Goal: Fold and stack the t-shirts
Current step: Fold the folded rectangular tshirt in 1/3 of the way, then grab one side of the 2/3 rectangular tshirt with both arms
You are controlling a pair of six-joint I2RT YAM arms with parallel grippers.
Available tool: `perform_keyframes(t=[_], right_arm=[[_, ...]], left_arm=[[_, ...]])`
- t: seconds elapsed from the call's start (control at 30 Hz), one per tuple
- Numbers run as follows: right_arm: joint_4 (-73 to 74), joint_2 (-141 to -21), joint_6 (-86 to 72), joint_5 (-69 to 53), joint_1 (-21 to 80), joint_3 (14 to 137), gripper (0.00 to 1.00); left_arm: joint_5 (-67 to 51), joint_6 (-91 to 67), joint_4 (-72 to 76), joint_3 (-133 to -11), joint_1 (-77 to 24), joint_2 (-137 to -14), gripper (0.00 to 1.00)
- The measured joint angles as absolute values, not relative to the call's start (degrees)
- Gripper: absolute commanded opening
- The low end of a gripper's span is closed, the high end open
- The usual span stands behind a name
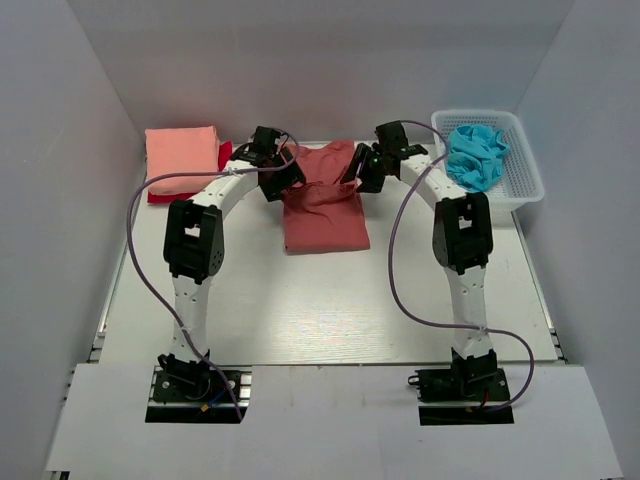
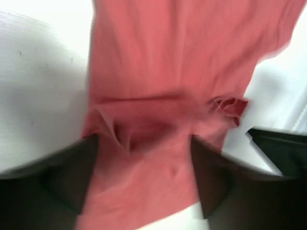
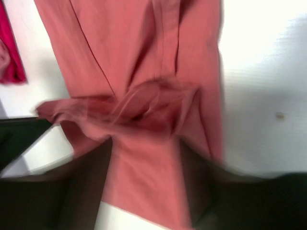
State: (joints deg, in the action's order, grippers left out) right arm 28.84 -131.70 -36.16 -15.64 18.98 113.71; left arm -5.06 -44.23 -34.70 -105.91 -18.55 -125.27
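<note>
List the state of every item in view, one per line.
Brick-red tee: partly folded, lying mid-table.
Salmon tee: folded, on top of the red one.
Red tee: folded, mostly covered.
Basket: holds a crumpled blue cloth.
Left gripper: open over the big tee's fold.
Right gripper: open over the same fold.

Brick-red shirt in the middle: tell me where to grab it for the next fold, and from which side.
On the brick-red shirt, probably its two near corners: left claw on the left one, right claw on the right, each coming down from its outer side. The near half lies flat with straight edges; the far half is bunched at the crease.
</note>
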Motion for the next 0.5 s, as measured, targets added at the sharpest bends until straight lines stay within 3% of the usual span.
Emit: perform_keyframes(t=[0.03, 0.27, 0.5], right_arm=[[27.7, -132.4, -36.0, -15.8, 18.9, 114.0, 0.9], [21.7, -131.9, -35.2, -16.9, 17.7, 115.9, 0.9], [20.2, -116.2, -31.6, -17.4, 18.1, 100.3, 0.9]], left_arm=[[-4.7, -44.3, -34.8, -107.2, -18.3, -126.4, 1.0], [-5.2, -39.8, -35.4, -116.0, -14.9, -131.4, 1.0], [-8.0, -33.0, -35.4, -105.5, -15.4, -123.7, 1.0]])
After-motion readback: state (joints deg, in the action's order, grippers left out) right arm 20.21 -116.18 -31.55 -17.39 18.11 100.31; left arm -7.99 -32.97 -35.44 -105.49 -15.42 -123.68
